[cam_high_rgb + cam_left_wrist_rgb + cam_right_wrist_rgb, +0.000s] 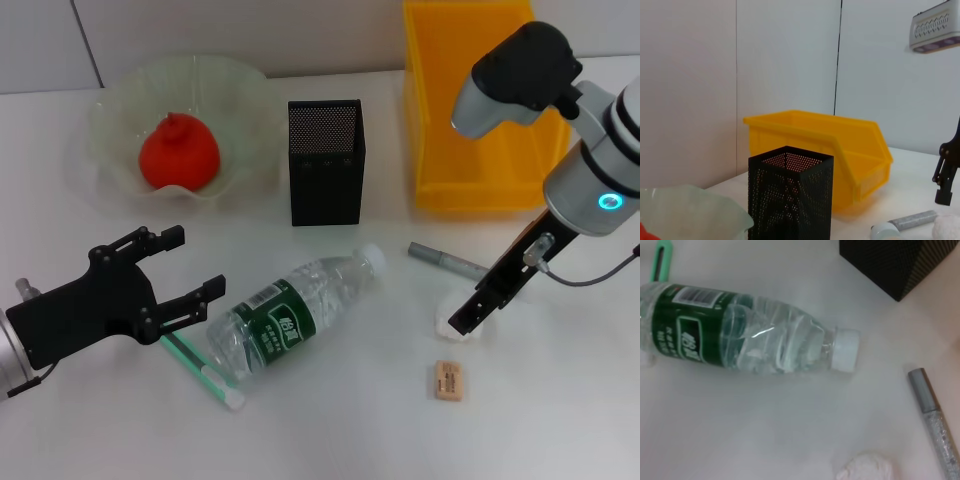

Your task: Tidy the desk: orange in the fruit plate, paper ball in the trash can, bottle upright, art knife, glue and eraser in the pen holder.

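The orange (178,152) sits in the pale-green fruit plate (240,90) at the back left. Lying on its side mid-table is the bottle (295,312), its white cap (845,349) toward the black mesh pen holder (325,160). My left gripper (190,268) hovers open just left of the bottle, over the green-and-white art knife (200,368). My right gripper (470,320) hangs right over the paper ball (452,325), next to the grey glue stick (450,262). The tan eraser (449,381) lies in front of it. The yellow trash can (480,110) stands behind.
The left wrist view shows the pen holder (790,200) in front of the trash can (825,150), a wall close behind, and the right gripper (945,175) a little above the paper ball (947,227). Table edge runs along the wall.
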`<action>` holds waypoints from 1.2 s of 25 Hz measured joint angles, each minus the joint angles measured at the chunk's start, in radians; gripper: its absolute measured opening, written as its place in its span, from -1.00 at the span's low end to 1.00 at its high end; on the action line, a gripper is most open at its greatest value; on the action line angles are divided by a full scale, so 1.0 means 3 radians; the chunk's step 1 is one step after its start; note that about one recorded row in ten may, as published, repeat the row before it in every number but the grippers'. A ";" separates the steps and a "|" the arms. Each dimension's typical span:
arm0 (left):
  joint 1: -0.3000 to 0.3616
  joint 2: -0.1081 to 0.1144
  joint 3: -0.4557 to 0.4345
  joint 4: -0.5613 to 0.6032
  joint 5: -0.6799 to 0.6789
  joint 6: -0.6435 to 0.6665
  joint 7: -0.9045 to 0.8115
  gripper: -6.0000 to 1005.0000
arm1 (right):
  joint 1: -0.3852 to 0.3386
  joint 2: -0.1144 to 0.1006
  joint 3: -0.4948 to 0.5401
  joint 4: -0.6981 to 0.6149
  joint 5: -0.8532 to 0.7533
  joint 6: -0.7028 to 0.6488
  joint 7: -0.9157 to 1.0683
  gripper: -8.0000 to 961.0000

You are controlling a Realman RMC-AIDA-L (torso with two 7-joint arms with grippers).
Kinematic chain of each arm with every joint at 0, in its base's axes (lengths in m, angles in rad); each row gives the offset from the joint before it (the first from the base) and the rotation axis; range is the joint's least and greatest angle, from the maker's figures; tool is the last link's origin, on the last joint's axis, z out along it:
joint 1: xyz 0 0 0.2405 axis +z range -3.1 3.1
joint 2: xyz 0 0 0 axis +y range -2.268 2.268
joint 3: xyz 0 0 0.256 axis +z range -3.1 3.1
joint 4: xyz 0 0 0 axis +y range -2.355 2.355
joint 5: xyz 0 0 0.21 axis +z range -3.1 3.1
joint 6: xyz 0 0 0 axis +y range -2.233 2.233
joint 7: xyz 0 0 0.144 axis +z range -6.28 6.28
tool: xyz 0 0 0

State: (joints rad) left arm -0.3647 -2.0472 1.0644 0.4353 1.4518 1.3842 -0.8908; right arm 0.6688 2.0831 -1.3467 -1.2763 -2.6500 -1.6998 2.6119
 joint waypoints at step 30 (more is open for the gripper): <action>0.0014 -0.0002 -0.0003 -0.0014 -0.0003 -0.0026 0.0025 0.62 | 0.0228 -0.0001 -0.0257 0.0508 0.0023 0.0333 0.0057 -0.15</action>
State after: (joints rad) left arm -0.3604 -2.0478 1.0635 0.4310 1.4510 1.3765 -0.8833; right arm 0.7372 2.0828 -1.4239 -1.1238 -2.6429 -1.5998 2.6290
